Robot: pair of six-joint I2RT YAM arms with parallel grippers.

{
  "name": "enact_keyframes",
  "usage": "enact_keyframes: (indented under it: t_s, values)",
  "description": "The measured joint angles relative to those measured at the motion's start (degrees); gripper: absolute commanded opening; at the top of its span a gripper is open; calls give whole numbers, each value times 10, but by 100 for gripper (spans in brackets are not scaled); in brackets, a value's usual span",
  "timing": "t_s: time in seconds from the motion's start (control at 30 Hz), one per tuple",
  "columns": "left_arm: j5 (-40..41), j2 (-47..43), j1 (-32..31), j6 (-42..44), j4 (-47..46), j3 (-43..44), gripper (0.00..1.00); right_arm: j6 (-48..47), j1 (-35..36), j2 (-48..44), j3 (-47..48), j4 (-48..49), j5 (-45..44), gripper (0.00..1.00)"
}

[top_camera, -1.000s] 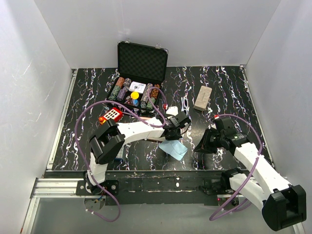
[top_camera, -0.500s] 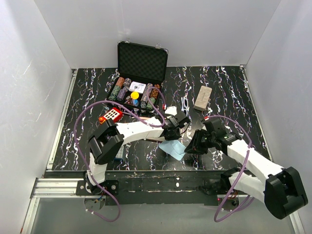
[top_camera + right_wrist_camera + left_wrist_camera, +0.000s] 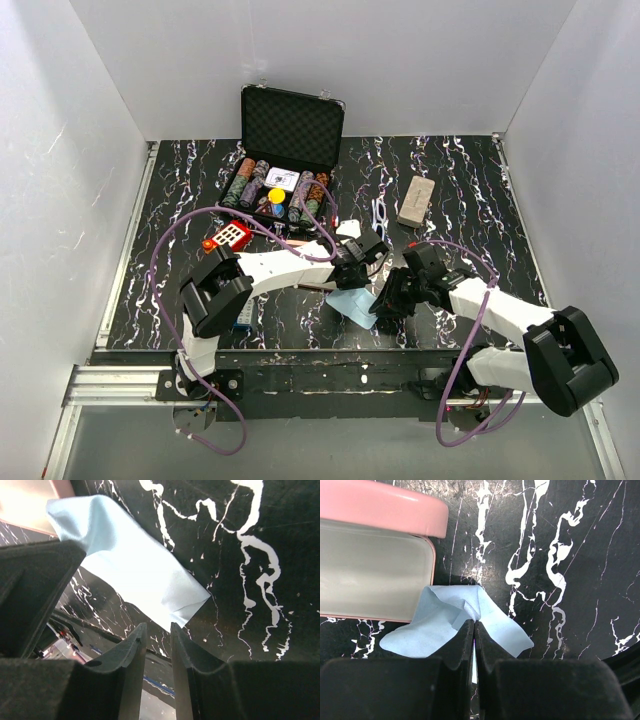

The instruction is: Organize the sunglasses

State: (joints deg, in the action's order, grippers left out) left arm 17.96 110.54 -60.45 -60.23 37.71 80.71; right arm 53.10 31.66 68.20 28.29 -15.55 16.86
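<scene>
Left fingers (image 3: 460, 645) clamp the blue cloth (image 3: 432, 625) beside the open pink case (image 3: 375, 575), probably to stow it; right fingers (image 3: 125, 665) hover slightly parted, empty.

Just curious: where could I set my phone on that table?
Bare marble tabletop left of the open black chip case and right of the grey-brown oblong case. Crowded mid-table, around the light blue cloth.

"Can you read any words or numbers here?"

"No. The white card (image 3: 281, 178) in the black case (image 3: 292, 125) at twelve o'clock has a dark mark, too small to read."
</scene>
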Motion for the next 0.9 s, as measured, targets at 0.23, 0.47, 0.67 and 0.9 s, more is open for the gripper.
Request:
enact_keyframes:
  t_s: [0.23,0.47,0.67,0.9]
  values:
    - [-5,0,0,-3,0,-5,0,25,6,25,-7,30,-9,34]
    - [-6,0,0,-4,0,-5,0,33,9,46,-10,38,-14,34]
    - [-8,0,0,-5,0,-5,0,46,11,46,-11,45,-24,29]
    - [-10,0,0,-6,-1,-6,0,67,12,45,-11,57,-54,26]
